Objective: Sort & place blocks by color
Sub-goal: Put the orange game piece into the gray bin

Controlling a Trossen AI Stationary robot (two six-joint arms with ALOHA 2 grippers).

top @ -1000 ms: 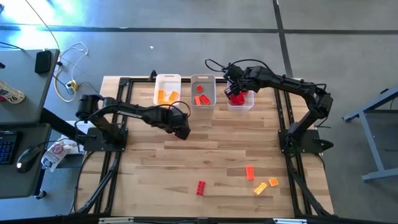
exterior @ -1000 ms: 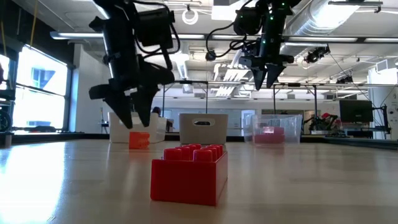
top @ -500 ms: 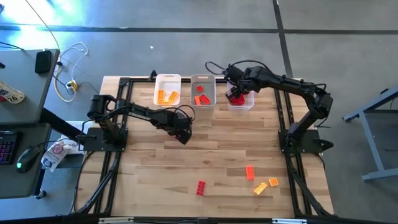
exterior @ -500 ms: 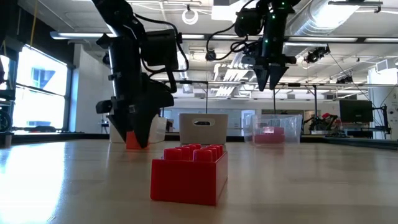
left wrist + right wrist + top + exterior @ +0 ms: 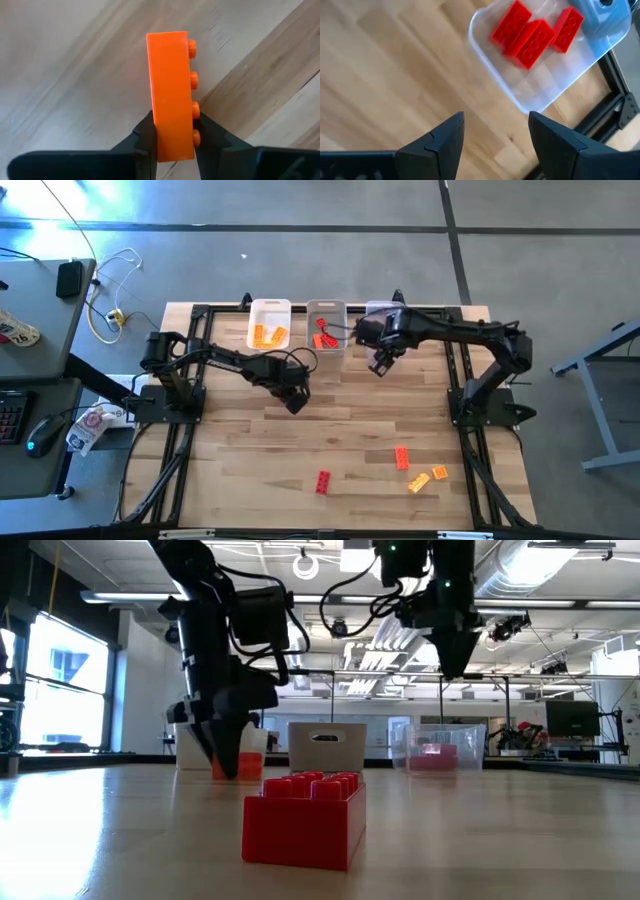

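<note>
left gripper (image 5: 296, 402): low over the tabletop (image 5: 350, 420), in front of the bins; jaws pinching an orange block (image 5: 171, 95) by its long sides, studs facing sideways, seen in the left wrist view.
right gripper (image 5: 379, 366): just in front of the clear bin (image 5: 540, 85), empty, jaws spread; moving away from the bin.
white bin (image 5: 269, 326): far edge of the tabletop; yellow-orange blocks (image 5: 266, 335) inside.
grey bin (image 5: 325, 327): between the other two bins; orange-red blocks (image 5: 324, 338) inside.
clear bin contents: three red blocks (image 5: 532, 35), right wrist view.
loose blocks: red block (image 5: 323, 481), orange-red block (image 5: 401, 457) and two yellow-orange blocks (image 5: 427, 478) on the near part of the tabletop, well apart from the bins.
step: pick made on the orange block; not yet lifted clear, judging by the low view, where the jaws sit close to the wood.
next move: likely lift, carry to the bin matching its shade; grey or white is hard to call from here. Needs a straight rise and release over the bin's opening.
progress: roughly two-thirds sorted; four blocks left loose.
</note>
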